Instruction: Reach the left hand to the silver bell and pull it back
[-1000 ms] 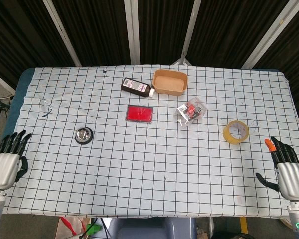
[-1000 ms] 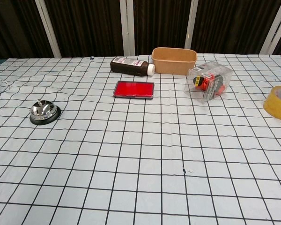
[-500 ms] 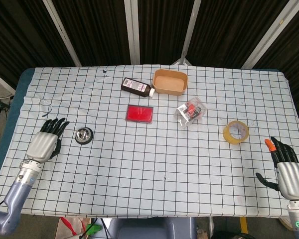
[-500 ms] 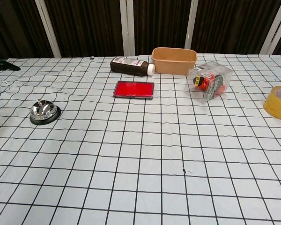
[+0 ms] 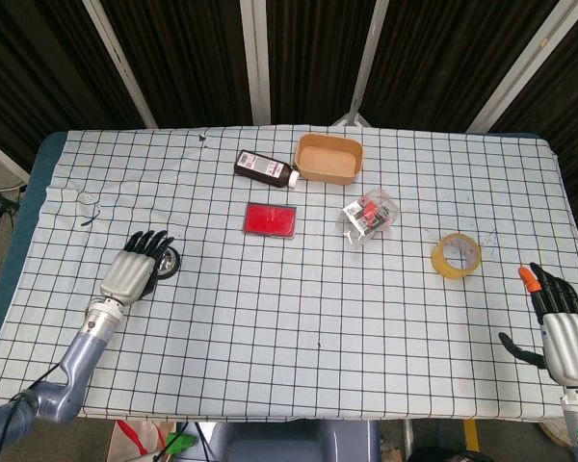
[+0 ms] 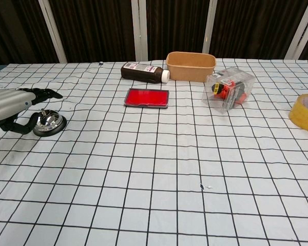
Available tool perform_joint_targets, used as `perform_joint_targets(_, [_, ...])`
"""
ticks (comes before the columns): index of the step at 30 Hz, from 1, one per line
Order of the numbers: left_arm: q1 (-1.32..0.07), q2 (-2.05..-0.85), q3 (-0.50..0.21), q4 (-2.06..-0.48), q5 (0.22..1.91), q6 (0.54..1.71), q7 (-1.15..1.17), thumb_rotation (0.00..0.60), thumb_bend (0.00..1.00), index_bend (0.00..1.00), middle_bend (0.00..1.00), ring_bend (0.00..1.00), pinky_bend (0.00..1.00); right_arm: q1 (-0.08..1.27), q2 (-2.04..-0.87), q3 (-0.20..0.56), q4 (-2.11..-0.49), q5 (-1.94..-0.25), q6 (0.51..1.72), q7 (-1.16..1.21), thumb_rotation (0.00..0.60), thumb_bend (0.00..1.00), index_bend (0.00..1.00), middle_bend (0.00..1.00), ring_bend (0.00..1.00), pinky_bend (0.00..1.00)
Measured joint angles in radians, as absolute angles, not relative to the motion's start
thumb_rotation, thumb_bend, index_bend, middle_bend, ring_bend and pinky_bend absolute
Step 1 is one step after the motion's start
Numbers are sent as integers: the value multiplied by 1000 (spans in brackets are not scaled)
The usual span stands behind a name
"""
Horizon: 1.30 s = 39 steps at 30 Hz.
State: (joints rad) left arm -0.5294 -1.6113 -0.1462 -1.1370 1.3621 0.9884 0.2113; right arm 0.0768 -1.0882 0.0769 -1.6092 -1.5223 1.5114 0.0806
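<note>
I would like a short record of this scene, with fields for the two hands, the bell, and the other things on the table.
left hand: at the left side of the silver bell, fingers spread, not clearly gripping it
right hand: at the table's near right edge, holds nothing
bell: near left side of table
other things: brown bottle, tan container, red case, clear packet, tape roll

Left hand (image 5: 135,269) is low beside the bell (image 6: 50,123) at the table's (image 5: 270,318) left side. Behind centre, the bottle (image 5: 266,168) lies just left of the tub (image 5: 328,159). Right hand (image 5: 559,327) sits at the near right corner.
</note>
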Motion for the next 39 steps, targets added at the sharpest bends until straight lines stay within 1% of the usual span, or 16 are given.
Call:
perform_joint_targets(4, [-548,-1653,-138,-1082,1353,970,215,600,1000,0,16,0,5,76,-1087,78,-1608,-1522,1512,84,600,248,26,28,88,97])
perform_joint_targets(10, [-562,-1691,-108,-1025,1352,944,227,600,1000,0,14,0,5,73,-1084,79,-1609,-1524,1521,89,600,248,26,28,88,97])
perform_joint_targets(14, [-563,-1694,-99,-1025,1358,956,238,600,1000,0,13,0,5,70,-1080,77,-1615,-1530,1526,87,600,248,26,29,88,97])
perform_joint_targets(17, [-562,-1678,-104,-1055,1370,992,239,600,1000,0,12,0,5,70,-1080,77,-1617,-1532,1529,82,600,248,26,29,88,97])
perform_joint_targets(20, [-556,-1646,-118,-1118,1388,1060,241,600,1000,0,12,0,5,69,-1081,77,-1618,-1531,1529,80,600,248,26,29,88,97])
perform_joint_targets(23, [-541,-1591,-135,-1224,1411,1144,251,600,1000,0,15,0,5,71,-1081,77,-1618,-1530,1525,78,600,248,26,28,88,97])
perform_joint_targets(26, [-513,-1513,-145,-1368,1427,1220,280,600,1000,0,18,0,5,71,-1081,76,-1620,-1533,1524,77,600,248,25,29,88,97])
perform_joint_targets(29, [-462,-1406,-140,-1550,1425,1285,339,600,1000,0,16,0,5,70,-1080,76,-1622,-1534,1527,79,600,248,26,29,88,97])
perform_joint_targets(32, [-398,-1302,-116,-1693,1416,1338,398,600,1000,0,14,0,5,67,-1078,76,-1626,-1537,1534,83,600,248,26,28,88,97])
perform_joint_targets(34, [-333,-1225,-79,-1770,1413,1381,423,600,1000,0,14,0,5,67,-1078,76,-1627,-1541,1536,82,600,249,26,28,88,97])
perform_joint_targets(36, [-269,-1174,-38,-1803,1415,1428,422,600,1000,0,16,0,5,67,-1078,75,-1629,-1543,1536,79,600,248,26,28,88,97])
perform_joint_targets(39, [-192,-1142,-3,-1809,1420,1500,372,600,1000,0,19,0,5,66,-1077,72,-1634,-1545,1535,74,600,248,26,28,88,97])
